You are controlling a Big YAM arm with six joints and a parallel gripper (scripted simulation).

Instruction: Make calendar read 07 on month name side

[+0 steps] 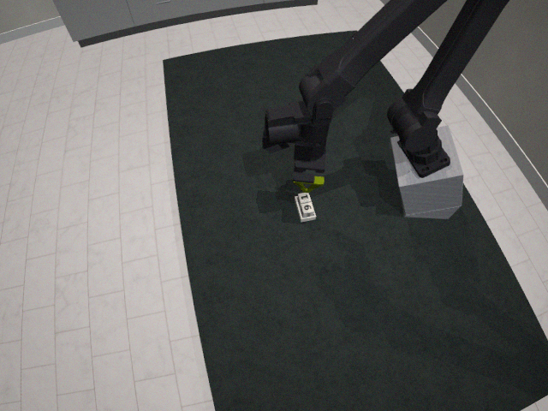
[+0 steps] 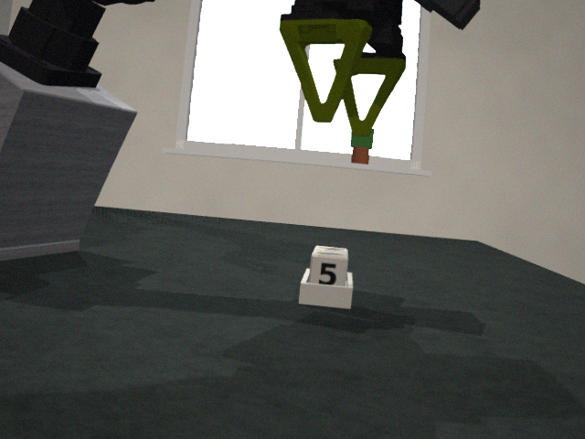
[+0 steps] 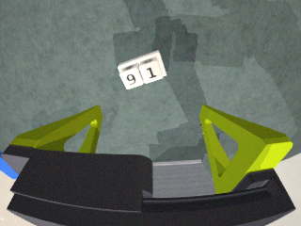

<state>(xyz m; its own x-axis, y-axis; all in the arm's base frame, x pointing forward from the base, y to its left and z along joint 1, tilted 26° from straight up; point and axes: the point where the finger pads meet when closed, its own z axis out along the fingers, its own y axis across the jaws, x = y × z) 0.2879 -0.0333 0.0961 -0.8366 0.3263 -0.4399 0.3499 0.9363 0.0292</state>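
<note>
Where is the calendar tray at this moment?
In the top view, the calendar tray sits on the dark mat, just below the open gripper, left of the grey pedestal.

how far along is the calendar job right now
Barely begun. Both cubes sit side by side in the tray, tops showing 1 and 6. The gripper hangs open and empty above them. The date face isn't visible; turning the cubes to read 07 and releasing are left.
</note>
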